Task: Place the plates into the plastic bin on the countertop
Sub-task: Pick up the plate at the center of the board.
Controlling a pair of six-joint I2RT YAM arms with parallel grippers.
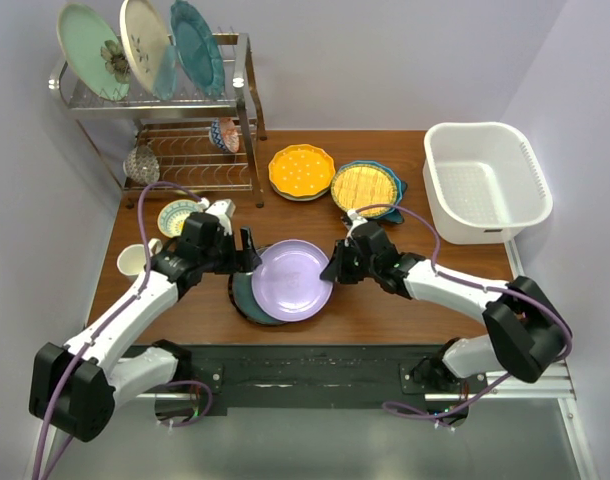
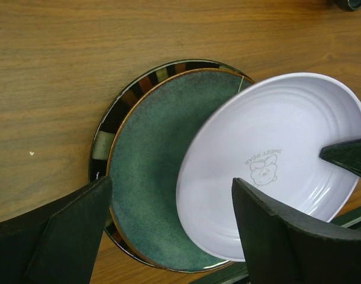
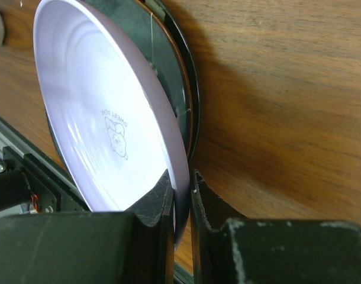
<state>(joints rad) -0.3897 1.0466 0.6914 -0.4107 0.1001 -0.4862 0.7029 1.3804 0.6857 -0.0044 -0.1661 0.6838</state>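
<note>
1. Pinching the near rim of the lilac plate point(image 1: 290, 278), the right gripper point(image 3: 181, 183) is holding it tilted over the dark-rimmed plate point(image 2: 146, 160)
2. The left gripper point(image 1: 247, 250) is hovering at the lilac plate's other side, jaws spread wide, grasping nothing
3. Both plates are sitting mid-table point(image 1: 405, 310), well apart from the white bin point(image 1: 482, 127) at the far right corner

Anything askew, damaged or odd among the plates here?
The lilac plate lies offset over the dark-rimmed plate, tilted, its edge pinched in the right gripper. A thin pale line crosses the teal face inside the dark rim, possibly a crack.
</note>
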